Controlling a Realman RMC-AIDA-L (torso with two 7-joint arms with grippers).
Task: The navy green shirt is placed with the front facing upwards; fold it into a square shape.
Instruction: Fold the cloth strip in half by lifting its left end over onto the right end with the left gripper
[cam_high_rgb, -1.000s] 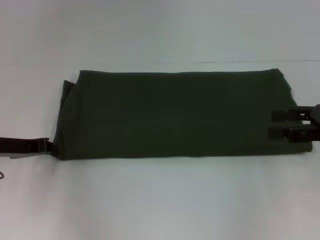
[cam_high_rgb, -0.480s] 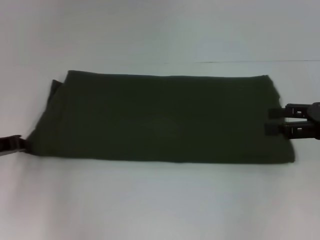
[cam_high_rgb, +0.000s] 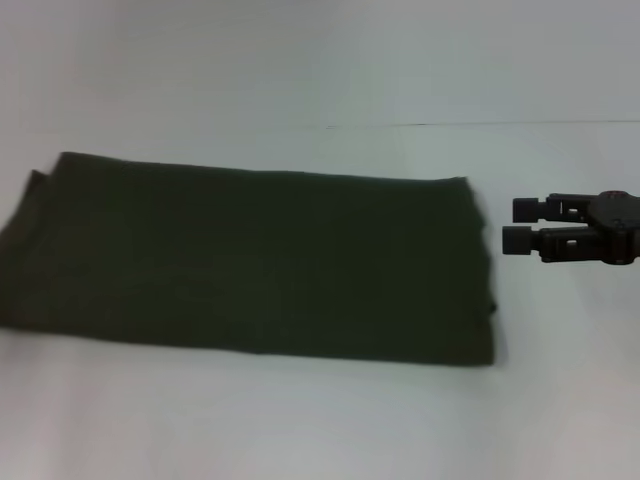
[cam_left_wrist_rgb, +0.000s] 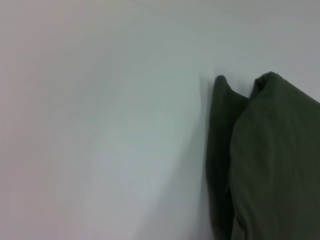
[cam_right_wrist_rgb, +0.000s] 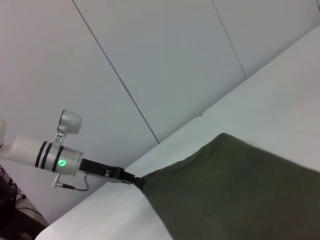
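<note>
You see the dark olive-green cotton shirt (cam_high_rgb: 250, 265) folded into a long band across the white table (cam_high_rgb: 320, 420). At three o'clock, clear of the cloth, the right gripper (cam_high_rgb: 512, 225) holds nothing, fingers parted. The left gripper (cam_right_wrist_rgb: 136, 181) holds the shirt's far corner, its jaws shut.

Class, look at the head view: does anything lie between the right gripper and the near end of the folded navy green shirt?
Nothing visible does. The right gripper hangs just off the right end of the navy green shirt, with only bare white table in the gap.
</note>
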